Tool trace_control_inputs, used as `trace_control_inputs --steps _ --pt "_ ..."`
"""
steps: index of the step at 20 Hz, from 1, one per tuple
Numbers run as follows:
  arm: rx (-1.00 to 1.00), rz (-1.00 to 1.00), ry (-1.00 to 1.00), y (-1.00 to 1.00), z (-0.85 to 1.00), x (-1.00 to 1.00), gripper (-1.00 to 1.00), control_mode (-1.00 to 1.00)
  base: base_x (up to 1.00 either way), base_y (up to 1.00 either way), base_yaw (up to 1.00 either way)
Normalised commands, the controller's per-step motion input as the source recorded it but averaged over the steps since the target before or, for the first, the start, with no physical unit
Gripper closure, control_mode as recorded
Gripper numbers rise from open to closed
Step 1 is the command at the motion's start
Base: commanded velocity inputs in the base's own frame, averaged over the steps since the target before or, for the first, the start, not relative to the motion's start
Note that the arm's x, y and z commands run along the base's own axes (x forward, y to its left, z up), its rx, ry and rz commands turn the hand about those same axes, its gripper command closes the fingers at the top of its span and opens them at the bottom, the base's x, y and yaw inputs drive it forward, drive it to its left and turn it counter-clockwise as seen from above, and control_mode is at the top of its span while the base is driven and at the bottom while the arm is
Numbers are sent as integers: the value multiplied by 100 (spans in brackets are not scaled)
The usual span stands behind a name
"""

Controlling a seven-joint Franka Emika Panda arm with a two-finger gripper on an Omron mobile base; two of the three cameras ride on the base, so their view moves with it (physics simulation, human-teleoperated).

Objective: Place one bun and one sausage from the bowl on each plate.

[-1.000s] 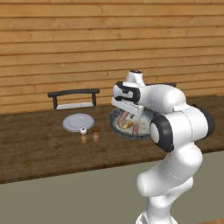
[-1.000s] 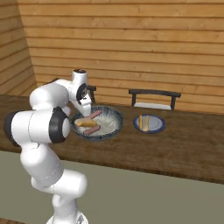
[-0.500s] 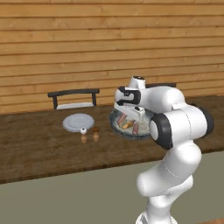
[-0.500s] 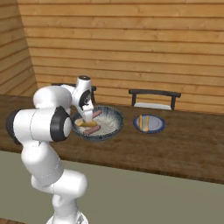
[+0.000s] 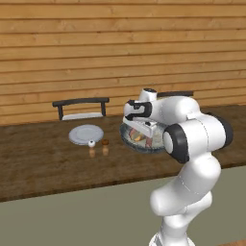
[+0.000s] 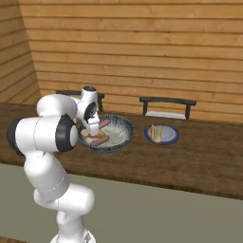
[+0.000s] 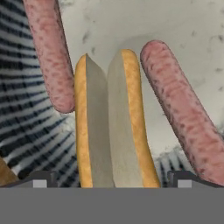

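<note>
The bowl [image 6: 126, 136] sits on the wooden counter with my gripper [image 6: 91, 130] lowered into it, also seen from the other side as the gripper [image 5: 142, 129] over the bowl [image 5: 125, 136]. Close up, a split bun [image 7: 111, 131] lies lengthwise between my open fingertips [image 7: 41, 180], with one sausage [image 7: 48, 52] at its left and another sausage [image 7: 183, 113] at its right; nothing is gripped. The blue-rimmed plate [image 6: 172, 137] right of the bowl carries a bun-coloured piece [image 6: 153, 133]. The plain grey plate [image 5: 85, 134] lies left of the bowl.
Two small shakers [image 5: 91, 144] [image 5: 104, 142] stand just in front of the grey plate. Dark chair backs [image 5: 80, 103] [image 6: 167, 101] rise behind the counter, against a wooden plank wall. The counter's near edge runs below the bowl.
The hand has dropped from above the bowl down into it, ending over the bun. The jaws stayed open. Plates and shakers have not moved.
</note>
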Motion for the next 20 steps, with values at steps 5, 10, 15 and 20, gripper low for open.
trace_control_inputs --steps 5,10,15,20 --pt "0 0 0 5 -11 0 -100 -100 0 0 0" --pt "0 0 0 0 -13 0 -100 -100 0 0 0" --pt "0 0 0 0 -13 0 -100 -100 0 0 0" --pt "0 0 0 0 -2 3 -100 -100 0 0 0"
